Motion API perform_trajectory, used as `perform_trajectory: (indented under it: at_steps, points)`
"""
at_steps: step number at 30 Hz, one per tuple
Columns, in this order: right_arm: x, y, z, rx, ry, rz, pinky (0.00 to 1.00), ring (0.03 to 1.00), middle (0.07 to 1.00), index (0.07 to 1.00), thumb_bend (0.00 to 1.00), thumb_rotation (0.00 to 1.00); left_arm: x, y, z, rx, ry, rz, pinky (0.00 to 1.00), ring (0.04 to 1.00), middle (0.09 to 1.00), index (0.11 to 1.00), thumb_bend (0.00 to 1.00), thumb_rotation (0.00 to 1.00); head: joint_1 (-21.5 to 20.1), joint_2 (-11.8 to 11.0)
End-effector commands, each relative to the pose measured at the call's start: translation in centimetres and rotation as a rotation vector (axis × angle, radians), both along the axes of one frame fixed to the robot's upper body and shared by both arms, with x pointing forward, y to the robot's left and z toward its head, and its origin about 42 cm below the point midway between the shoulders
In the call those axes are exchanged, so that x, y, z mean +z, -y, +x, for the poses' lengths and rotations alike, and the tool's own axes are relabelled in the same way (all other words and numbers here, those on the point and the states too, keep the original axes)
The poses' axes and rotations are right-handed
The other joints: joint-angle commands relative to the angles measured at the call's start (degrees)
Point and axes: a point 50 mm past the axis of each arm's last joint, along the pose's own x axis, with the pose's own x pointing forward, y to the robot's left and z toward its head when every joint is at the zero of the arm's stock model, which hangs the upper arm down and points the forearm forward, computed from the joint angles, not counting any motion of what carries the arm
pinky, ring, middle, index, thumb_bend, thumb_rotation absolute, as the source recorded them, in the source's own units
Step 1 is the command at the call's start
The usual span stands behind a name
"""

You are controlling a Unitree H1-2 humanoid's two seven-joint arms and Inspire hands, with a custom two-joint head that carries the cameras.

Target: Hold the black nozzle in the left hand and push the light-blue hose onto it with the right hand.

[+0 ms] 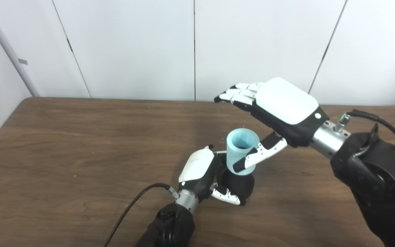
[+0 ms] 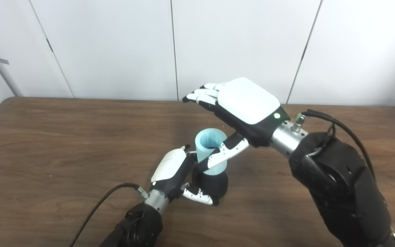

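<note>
The black nozzle stands on the brown table near its middle front. My left hand is shut on the nozzle's base, thumb wrapped across its front. The light-blue hose, a short open tube, sits upright on top of the nozzle. My right hand hovers above and to the right of the hose, open, fingers stretched out flat toward the wall. Only its thumb lies across the hose's front. The same scene shows in the right eye view, with the hose and the nozzle.
A black cable runs from my left wrist down to the front edge. White wall panels stand behind the table's far edge. The right forearm fills the right side.
</note>
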Motion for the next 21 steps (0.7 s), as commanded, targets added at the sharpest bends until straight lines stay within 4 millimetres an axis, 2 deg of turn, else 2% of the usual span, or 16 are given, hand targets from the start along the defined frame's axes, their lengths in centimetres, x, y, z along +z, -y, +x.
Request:
perform_trajectory:
  at_steps: [1,8,14,21]
  points:
    - [1.4,1.1,-1.2,0.006,0.070,-0.020,0.86,0.949,0.921,0.899,0.67,0.75,-5.5,-0.3,-2.5,-0.079,-0.298,0.077,1.00,0.663,0.485,0.487,0.52,0.00,-0.06,0.04]
    - [0.5,2.0,-3.1,0.045,0.012,-0.106,0.93,0.996,0.976,0.935,0.62,0.89,-5.4,-0.8,-2.2,-0.055,-0.294,0.080,1.00,0.665,0.485,0.487,0.52,0.00,-0.04,-0.05]
    - [0.4,2.1,-4.1,0.062,-0.001,-0.112,0.99,1.000,1.000,0.962,0.61,0.91,-5.7,-0.8,-2.5,-0.046,-0.297,0.085,1.00,0.666,0.486,0.487,0.52,0.00,-0.14,0.05]
    - [-0.5,2.4,-4.5,0.071,-0.016,-0.102,1.00,1.000,1.000,0.999,0.61,0.91,-5.7,-0.7,-2.3,-0.046,-0.296,0.090,1.00,0.664,0.488,0.486,0.52,0.00,-0.19,0.19]
